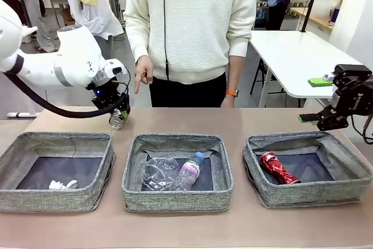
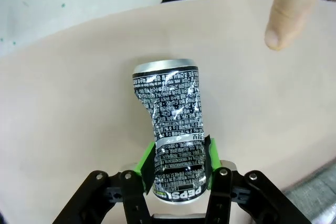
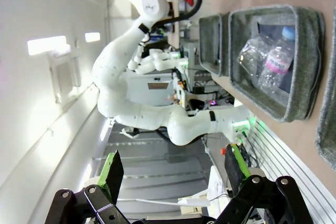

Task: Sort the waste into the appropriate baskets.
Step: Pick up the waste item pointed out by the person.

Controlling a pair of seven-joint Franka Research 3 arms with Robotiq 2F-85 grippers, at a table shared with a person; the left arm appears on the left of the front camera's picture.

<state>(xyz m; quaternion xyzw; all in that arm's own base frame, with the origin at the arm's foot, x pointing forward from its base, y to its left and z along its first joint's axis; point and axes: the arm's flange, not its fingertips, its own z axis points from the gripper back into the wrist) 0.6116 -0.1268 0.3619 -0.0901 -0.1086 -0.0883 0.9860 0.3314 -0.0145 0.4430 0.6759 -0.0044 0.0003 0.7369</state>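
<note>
My left gripper [image 1: 119, 115] is shut on a dented black-silver can [image 1: 116, 122], low over the table behind the left basket [image 1: 55, 141]. In the left wrist view the green pads [image 2: 145, 163] clamp the can [image 2: 170, 108] near its bottom end. A crumpled paper ball [image 1: 62, 185] lies in the left basket. The middle basket [image 1: 175, 141] holds a clear cup [image 1: 156, 173] and a bottle [image 1: 189, 172]. A red can [image 1: 278, 167] rests in the right basket [image 1: 309, 138]. My right gripper [image 1: 326, 122] hovers open and empty behind the right basket, its fingers spread wide in its wrist view [image 3: 174, 171].
A person stands at the far side, with one hand [image 1: 143, 74] pointing down toward the table near my left gripper; its fingertip [image 2: 294, 14] shows beyond the can. A white table [image 1: 303, 56] stands at the back right. Bare tabletop runs behind the baskets.
</note>
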